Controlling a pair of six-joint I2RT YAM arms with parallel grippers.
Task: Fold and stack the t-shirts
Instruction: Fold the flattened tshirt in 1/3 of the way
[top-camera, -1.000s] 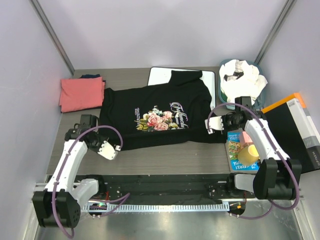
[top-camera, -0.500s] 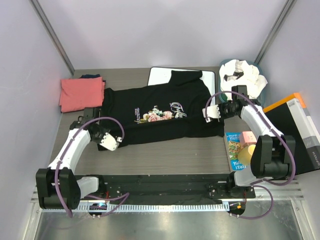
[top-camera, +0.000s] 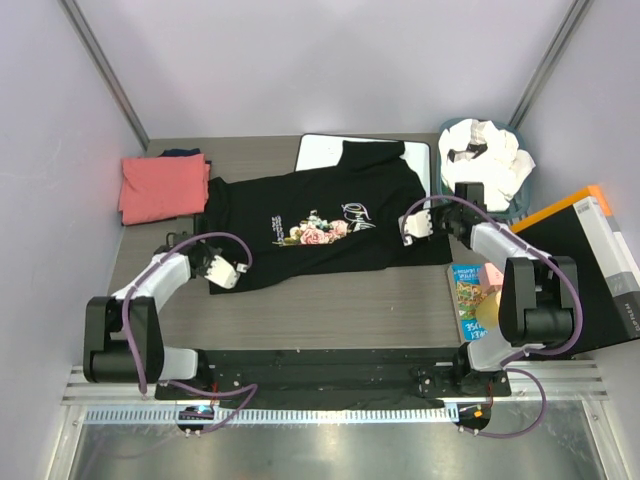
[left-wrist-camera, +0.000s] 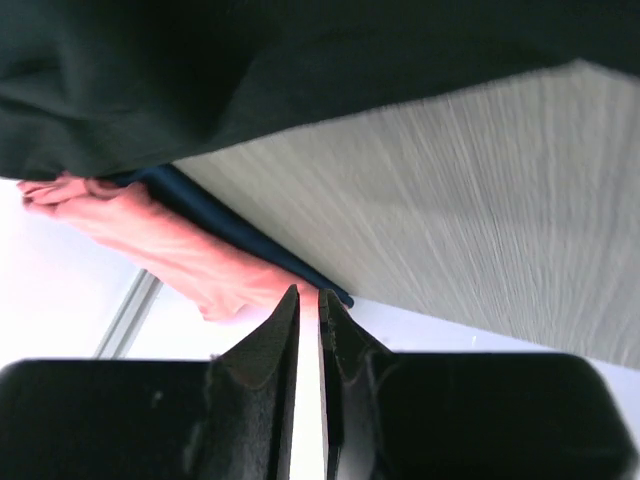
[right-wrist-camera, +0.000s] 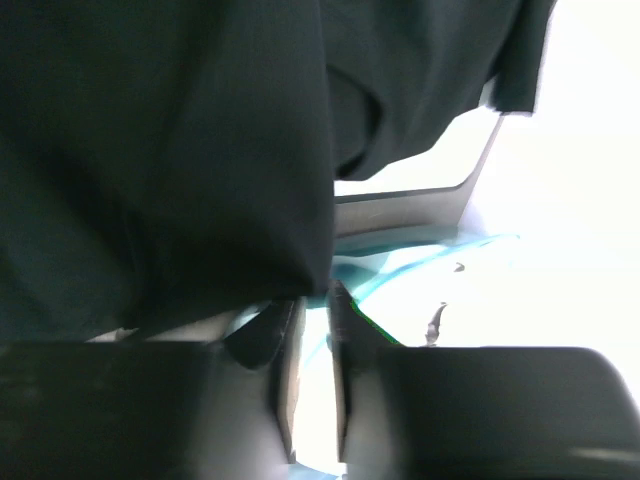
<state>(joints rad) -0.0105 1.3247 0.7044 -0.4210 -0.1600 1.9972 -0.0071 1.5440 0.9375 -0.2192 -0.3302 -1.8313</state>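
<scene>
The black t-shirt (top-camera: 320, 220) lies across the table's middle, its near part folded back so that only the upper half of the rose print shows. My left gripper (top-camera: 225, 272) rests at its near left corner. My right gripper (top-camera: 408, 228) is at its right edge. In the left wrist view the left gripper (left-wrist-camera: 308, 295) stands open by a thin slit with nothing in it, the black cloth (left-wrist-camera: 250, 70) beyond its tips. The right gripper (right-wrist-camera: 316, 295) also shows a narrow empty gap, the black cloth (right-wrist-camera: 170, 150) just past it. A coral-pink t-shirt (top-camera: 162, 188) lies folded at the far left. White t-shirts (top-camera: 485, 155) fill a teal basket.
A white board with a black rim (top-camera: 320, 152) lies under the shirt's collar end at the back. A colourful book (top-camera: 468, 300) with a yellow object (top-camera: 495, 310) sits at the right, beside a black box with an orange edge (top-camera: 590, 260). The teal basket (top-camera: 445, 135) stands at the back right.
Both arms carried the shirt's near hem away from me, folding it over the lower print. Both grippers went from shut on the hem to slightly open and let go of the cloth.
</scene>
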